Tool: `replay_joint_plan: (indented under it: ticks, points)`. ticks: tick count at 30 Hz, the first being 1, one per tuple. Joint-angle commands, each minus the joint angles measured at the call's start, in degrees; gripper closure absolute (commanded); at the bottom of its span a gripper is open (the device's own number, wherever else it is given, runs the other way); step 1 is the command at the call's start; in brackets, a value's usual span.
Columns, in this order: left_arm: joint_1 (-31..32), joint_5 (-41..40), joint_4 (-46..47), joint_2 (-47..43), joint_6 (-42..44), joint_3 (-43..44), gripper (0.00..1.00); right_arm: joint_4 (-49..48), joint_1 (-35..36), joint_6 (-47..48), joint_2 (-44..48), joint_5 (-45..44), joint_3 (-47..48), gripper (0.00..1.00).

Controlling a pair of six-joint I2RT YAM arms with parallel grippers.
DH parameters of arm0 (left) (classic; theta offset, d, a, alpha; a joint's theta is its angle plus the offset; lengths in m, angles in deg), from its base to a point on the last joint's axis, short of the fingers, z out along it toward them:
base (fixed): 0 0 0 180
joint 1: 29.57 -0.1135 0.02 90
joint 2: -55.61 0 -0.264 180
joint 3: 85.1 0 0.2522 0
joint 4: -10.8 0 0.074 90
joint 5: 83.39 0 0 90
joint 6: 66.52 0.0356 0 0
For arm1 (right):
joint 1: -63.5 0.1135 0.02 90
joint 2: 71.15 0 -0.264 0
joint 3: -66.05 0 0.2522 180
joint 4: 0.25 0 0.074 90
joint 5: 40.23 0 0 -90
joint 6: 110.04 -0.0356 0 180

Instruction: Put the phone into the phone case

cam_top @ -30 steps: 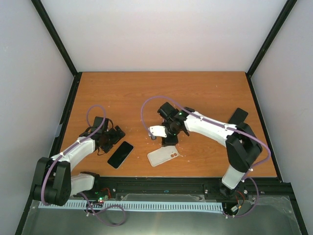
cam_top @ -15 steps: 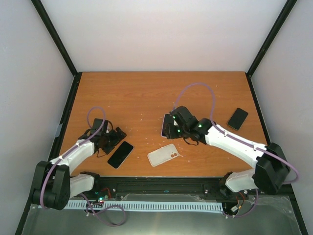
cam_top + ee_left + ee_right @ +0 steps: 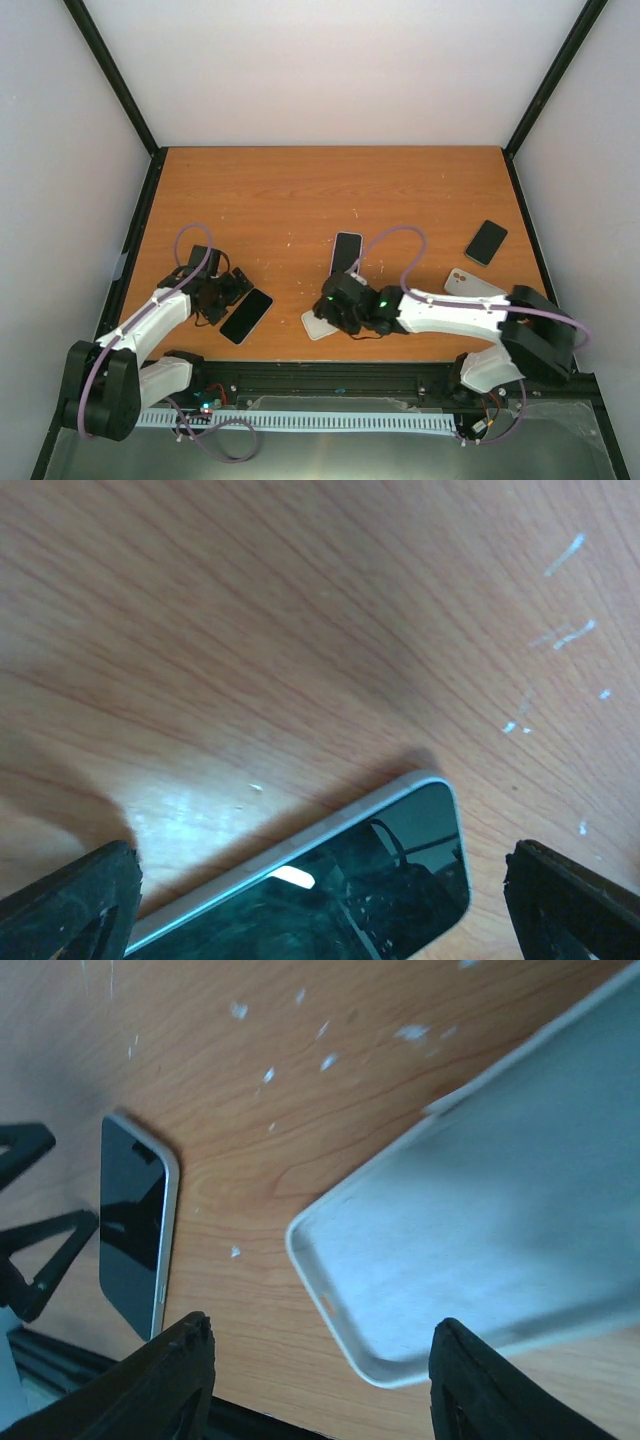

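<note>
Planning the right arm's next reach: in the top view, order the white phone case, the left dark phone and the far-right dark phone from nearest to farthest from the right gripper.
From the right gripper:
1. white phone case, right beneath it, near the front edge.
2. left dark phone, off to its left.
3. far-right dark phone, well to its right, farther back.

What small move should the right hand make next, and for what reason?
Probably lower the right hand a little and close it on the near end of the white case. Its fingers are open, with that end of the case below them. The case lies flat on the table, not yet held.
</note>
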Motion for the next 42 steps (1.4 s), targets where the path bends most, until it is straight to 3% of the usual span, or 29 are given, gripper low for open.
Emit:
replay_joint_plan:
  ticks: [1,10,15,21,27,36,42]
  points:
    - [0.2,-4.9,-4.8,0.1,0.1,1.9,0.01,-16.0,3.1,1.2,-8.5,3.5,2.3,0.42]
    - [0.2,2.9,-5.4,-2.8,0.1,0.2,0.01,-33.0,5.3,3.9,-24.7,10.7,7.6,0.44]
    - [0.2,8.8,-4.4,-6.6,-1.1,-1.4,0.00,-27.7,5.3,6.0,-29.3,8.8,13.1,0.47]
    - [0.2,11.7,-3.0,-8.2,-2.6,-2.8,0.00,-28.5,4.3,5.6,-35.1,9.1,15.6,0.51]
    - [0.2,7.7,-3.2,-6.6,-1.4,-0.9,0.01,-29.8,2.6,5.5,-37.1,8.3,15.5,0.54]
    - [0.1,-11.3,-8.8,-3.3,0.0,7.2,0.01,-30.8,-1.6,10.0,-40.0,6.7,20.3,0.59]
    - [0.1,-9.1,-9.9,-1.0,4.1,9.9,0.01,-33.6,-4.4,12.8,-42.4,10.9,23.1,0.60]
